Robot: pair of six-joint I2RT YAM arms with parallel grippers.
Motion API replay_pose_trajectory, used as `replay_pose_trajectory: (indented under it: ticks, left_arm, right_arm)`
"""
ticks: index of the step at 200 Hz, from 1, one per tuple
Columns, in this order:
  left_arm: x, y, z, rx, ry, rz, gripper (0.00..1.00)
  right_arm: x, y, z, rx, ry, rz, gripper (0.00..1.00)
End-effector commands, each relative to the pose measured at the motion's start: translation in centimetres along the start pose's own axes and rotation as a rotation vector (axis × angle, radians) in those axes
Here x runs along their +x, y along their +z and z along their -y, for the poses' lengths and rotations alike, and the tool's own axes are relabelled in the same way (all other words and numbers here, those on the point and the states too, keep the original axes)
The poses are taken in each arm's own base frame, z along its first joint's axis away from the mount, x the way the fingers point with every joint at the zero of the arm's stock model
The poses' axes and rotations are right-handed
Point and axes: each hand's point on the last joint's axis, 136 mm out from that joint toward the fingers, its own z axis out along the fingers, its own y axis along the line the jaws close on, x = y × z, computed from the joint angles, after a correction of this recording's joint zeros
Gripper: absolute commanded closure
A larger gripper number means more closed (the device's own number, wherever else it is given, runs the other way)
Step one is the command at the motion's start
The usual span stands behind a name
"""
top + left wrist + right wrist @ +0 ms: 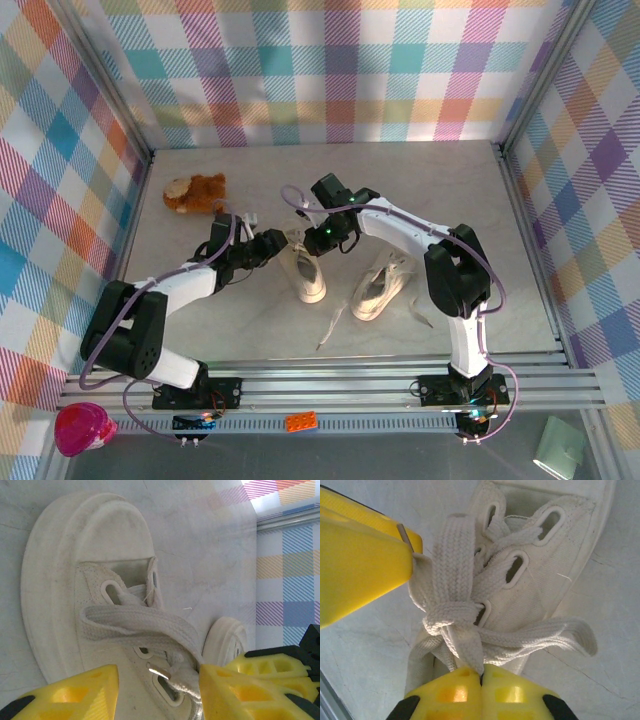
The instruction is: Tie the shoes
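The shoe (308,277) lies on the desk (450,200), right of the plush toy (195,192). The right end effector (481,674) is pinched shut on its lace (465,645). The left end effector (157,680) stands half open over the same shoe, holding nothing. Pull hard and the light shoe may slide.

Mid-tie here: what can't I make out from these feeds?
Top view: knot on the shoe, too small to read.
Right wrist: lace end, hidden inside the shut right pincer.
Left wrist: shoe's heel, cut off by the bottom edge behind the left pincer.
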Motion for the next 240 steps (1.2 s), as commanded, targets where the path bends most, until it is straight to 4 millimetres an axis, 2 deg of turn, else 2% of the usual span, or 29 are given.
replay_pose_trajectory:
  ticks: [1,84,92,117,142,181,240]
  left_arm:
    - [-1.6,0.2,2.4,0.078,0.019,0.029,0.55]
    - [-1.4,1.1,2.0,0.109,-0.016,0.025,0.65]
    - [-1.4,1.2,2.0,0.113,-0.017,0.027,0.71]
    - [-1.6,1.0,1.7,0.107,-0.025,0.040,1.00]
    - [-1.8,0.1,1.4,0.091,-0.022,0.070,1.00]
    - [-0.8,-1.2,0.2,0.036,-0.007,0.080,1.00]
    - [0.4,-3.4,-1.8,-0.063,0.009,0.104,1.00]
  right_arm:
    - [-0.2,-1.2,-0.4,0.017,-0.035,0.009,0.97]
    - [-0.1,-1.3,-0.4,0.021,-0.042,0.001,1.00]
    - [-0.1,-1.3,-0.4,0.021,-0.044,-0.001,1.00]
    - [-0.2,-1.6,-0.2,0.029,-0.054,-0.002,1.00]
    - [-0.1,-2.4,0.7,0.031,-0.049,-0.004,1.00]
    - [-0.3,-3.4,1.8,0.013,-0.066,-0.009,0.99]
    - [-1.2,-2.6,2.5,-0.027,-0.132,-0.035,0.98]
